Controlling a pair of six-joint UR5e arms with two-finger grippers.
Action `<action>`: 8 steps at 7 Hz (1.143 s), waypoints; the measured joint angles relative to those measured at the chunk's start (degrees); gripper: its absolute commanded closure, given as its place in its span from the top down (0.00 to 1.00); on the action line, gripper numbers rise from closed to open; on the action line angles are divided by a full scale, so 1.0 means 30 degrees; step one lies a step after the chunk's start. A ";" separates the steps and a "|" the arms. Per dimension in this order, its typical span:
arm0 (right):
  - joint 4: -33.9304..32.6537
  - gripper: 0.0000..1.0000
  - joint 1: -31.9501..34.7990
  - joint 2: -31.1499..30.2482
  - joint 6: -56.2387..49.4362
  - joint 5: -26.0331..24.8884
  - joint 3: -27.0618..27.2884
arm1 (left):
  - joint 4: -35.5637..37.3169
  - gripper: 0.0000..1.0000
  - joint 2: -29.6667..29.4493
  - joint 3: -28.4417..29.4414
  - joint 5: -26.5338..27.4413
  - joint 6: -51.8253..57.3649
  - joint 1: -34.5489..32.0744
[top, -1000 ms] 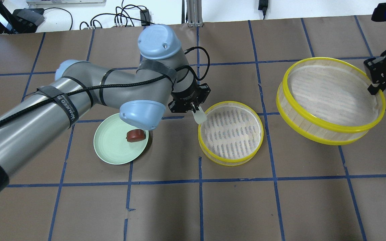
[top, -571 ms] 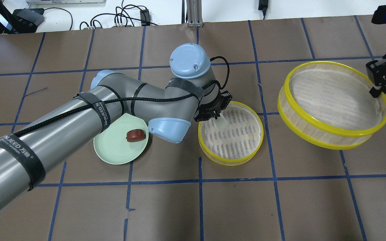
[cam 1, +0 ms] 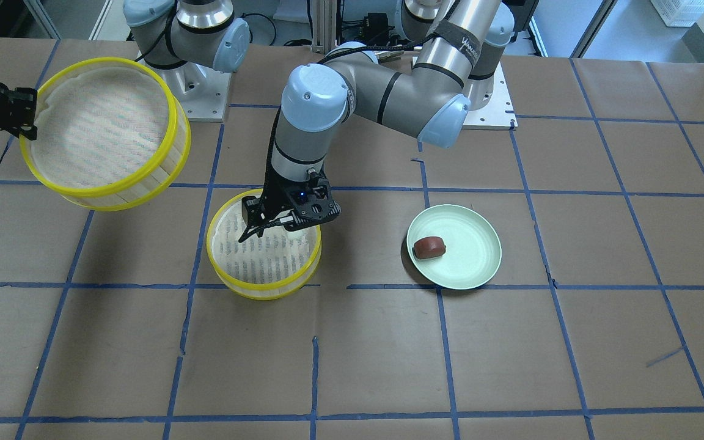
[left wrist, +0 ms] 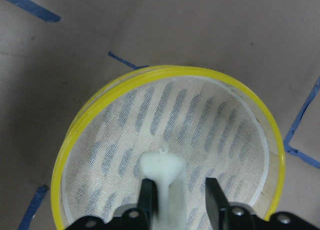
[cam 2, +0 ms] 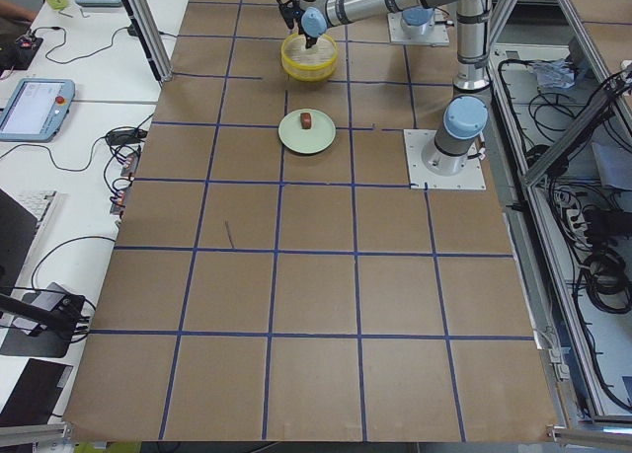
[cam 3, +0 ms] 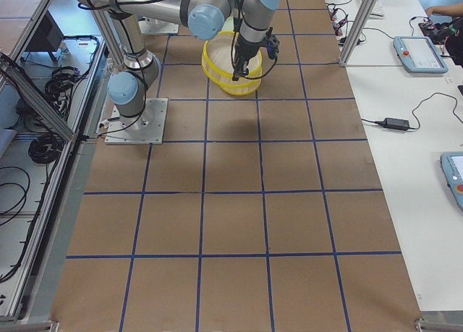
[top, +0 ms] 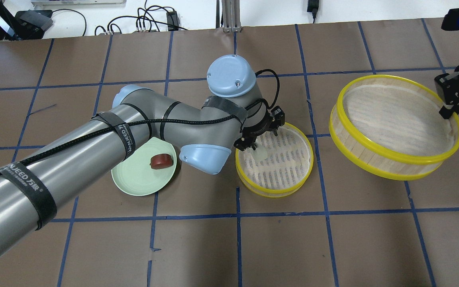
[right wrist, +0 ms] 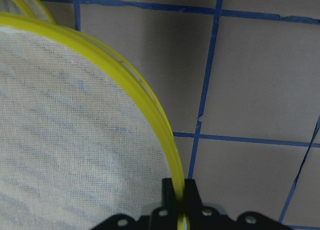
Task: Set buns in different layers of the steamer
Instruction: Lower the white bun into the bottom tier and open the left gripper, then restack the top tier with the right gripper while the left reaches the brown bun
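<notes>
My left gripper (top: 253,145) is above the steamer layer (top: 273,194) that stands on the table. The white bun (left wrist: 162,170) sits between its fingers above the cloth floor. It touches one finger, and a gap shows at the other, so the jaws look open. My right gripper (top: 448,107) is shut on the yellow rim of the second steamer layer (top: 393,169) and holds it tilted above the table at the right. The wrist view shows the rim (right wrist: 150,104) pinched. The reddish-brown bun (top: 161,160) lies on the pale green plate (top: 134,179).
The left arm's elbow and forearm hang over the plate's far edge. The table is brown paper with a blue tape grid. Cables and boxes lie past its far edge.
My left gripper has moved right from the layer's rim to over its floor and has brought the white bun above it. The right gripper and its layer have hardly shifted.
</notes>
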 measured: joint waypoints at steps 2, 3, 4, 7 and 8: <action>0.0004 0.05 -0.0056 0.0013 -0.0087 -0.0099 -0.0032 | -0.0006 1.00 0.0032 -0.0139 0.0029 0.0265 0.0007; -0.0044 0.05 -0.0041 -0.0003 -0.0073 -0.0116 -0.0050 | 0.0007 1.00 -0.0027 -0.0165 -0.0048 -0.0131 0.0007; -0.0118 0.04 -0.0001 -0.0013 -0.0025 -0.0122 -0.0057 | 0.0041 1.00 -0.0034 -0.0133 -0.0020 0.0081 0.0040; -0.0647 0.04 0.0452 0.0095 0.0046 0.0009 0.0051 | -0.0107 1.00 0.1015 -0.0551 0.1780 0.8659 0.2941; -0.1369 0.04 0.1133 0.0332 0.0463 0.0143 0.0241 | -0.0417 1.00 0.1643 -0.1159 0.2023 1.1773 0.4526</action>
